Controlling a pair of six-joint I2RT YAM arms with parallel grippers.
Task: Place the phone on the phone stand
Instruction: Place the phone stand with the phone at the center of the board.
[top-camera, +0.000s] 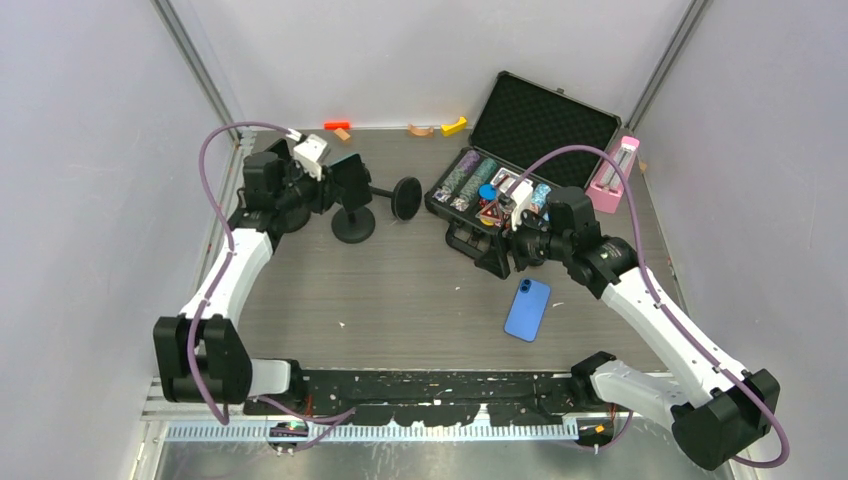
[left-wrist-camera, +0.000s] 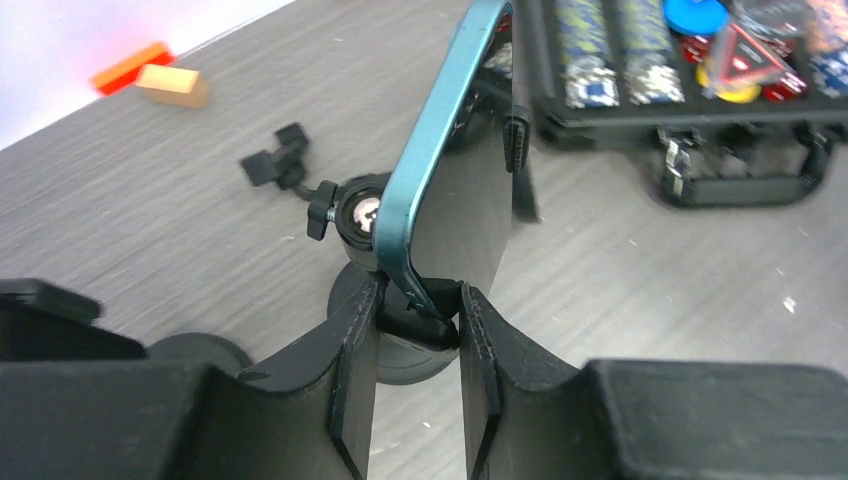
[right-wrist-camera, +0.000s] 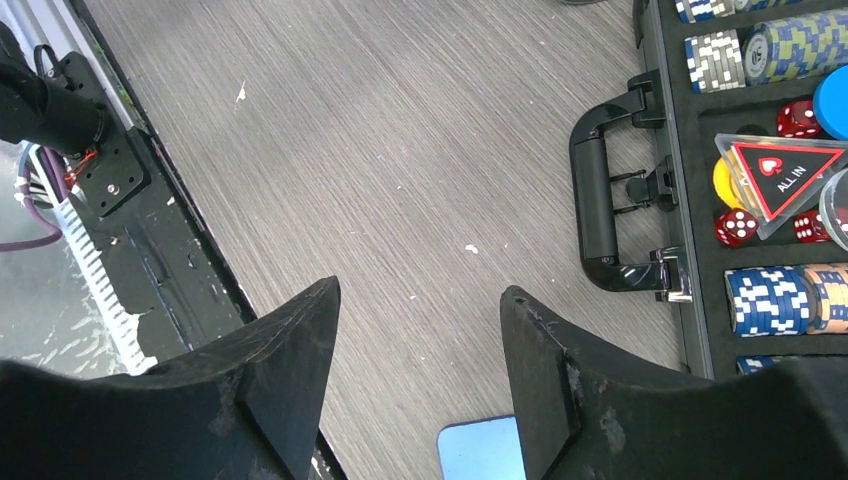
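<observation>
A teal-edged phone (left-wrist-camera: 462, 200) (top-camera: 349, 172) stands nearly upright over the black phone stand (top-camera: 352, 226), whose ball joint (left-wrist-camera: 358, 213) shows just behind it. The phone's lower end sits in a black cradle piece. My left gripper (left-wrist-camera: 418, 296) (top-camera: 333, 186) is shut on that lower end, its fingers pressed against both sides. A second, blue phone (top-camera: 527, 309) (right-wrist-camera: 482, 450) lies flat on the table at front right. Above the table, just beyond the blue phone, my right gripper (right-wrist-camera: 418, 290) (top-camera: 493, 252) hangs open with nothing between its fingers.
Another black stand (top-camera: 405, 197) lies tipped over beside the first. An open poker-chip case (top-camera: 545, 120) with its handle (right-wrist-camera: 592, 200) sits at the back right, close to my right gripper. A pink holder (top-camera: 615, 175) stands beyond it. Small blocks (left-wrist-camera: 150, 75) lie along the back edge.
</observation>
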